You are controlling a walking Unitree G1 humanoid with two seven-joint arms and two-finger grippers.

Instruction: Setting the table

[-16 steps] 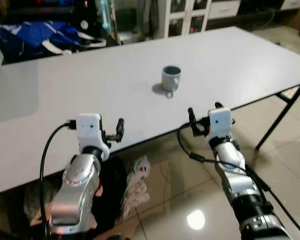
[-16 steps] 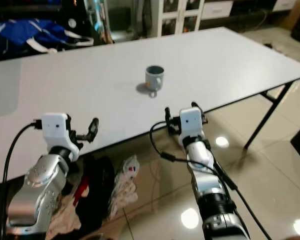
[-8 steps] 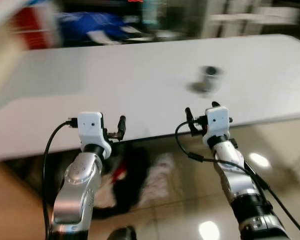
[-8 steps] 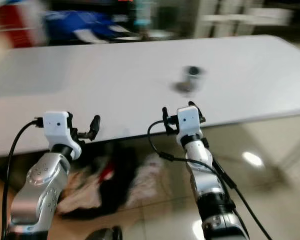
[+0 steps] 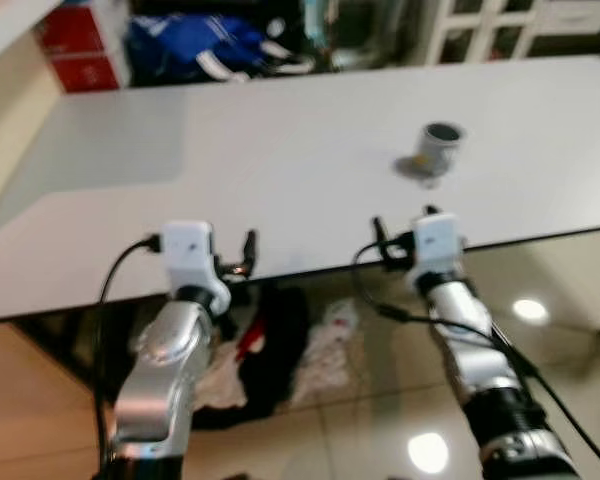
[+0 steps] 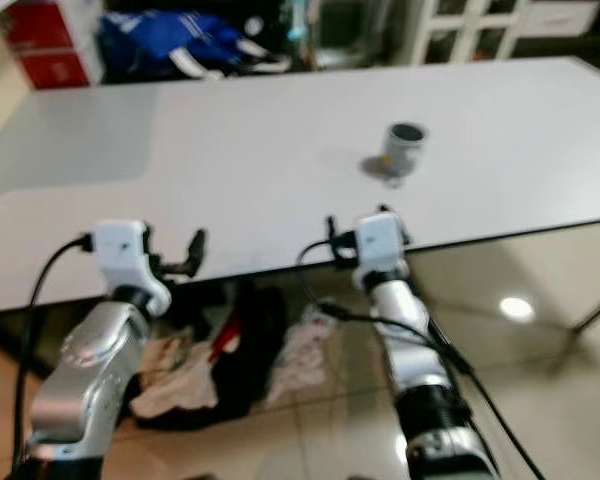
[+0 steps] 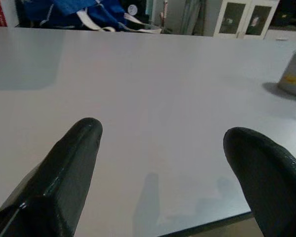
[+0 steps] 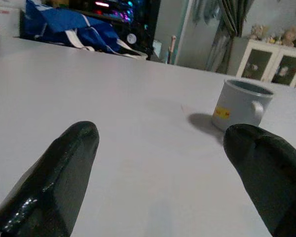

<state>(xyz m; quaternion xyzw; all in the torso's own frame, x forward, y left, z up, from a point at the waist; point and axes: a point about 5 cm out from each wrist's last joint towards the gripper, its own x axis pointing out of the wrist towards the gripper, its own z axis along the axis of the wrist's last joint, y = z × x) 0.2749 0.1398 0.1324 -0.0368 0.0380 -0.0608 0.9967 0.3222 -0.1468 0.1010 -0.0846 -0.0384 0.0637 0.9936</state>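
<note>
A grey mug with a yellow mark stands upright on the long white table, right of the middle and a little back from the near edge. My left gripper is held at the table's near edge, open and empty. My right gripper is also open and empty at the near edge, just in front of the mug and well short of it. The right wrist view has the mug ahead, closer to one fingertip. In the left wrist view the mug sits far off to the side.
A blue bag and red boxes sit beyond the table's far side, with white cabinets behind. A pile of clothes lies on the glossy tiled floor under the table.
The whole picture has swung and blurred, so the camera moved; the table's left end has come into view. Both arms keep the same pose with open fingers. The mug stays put.
</note>
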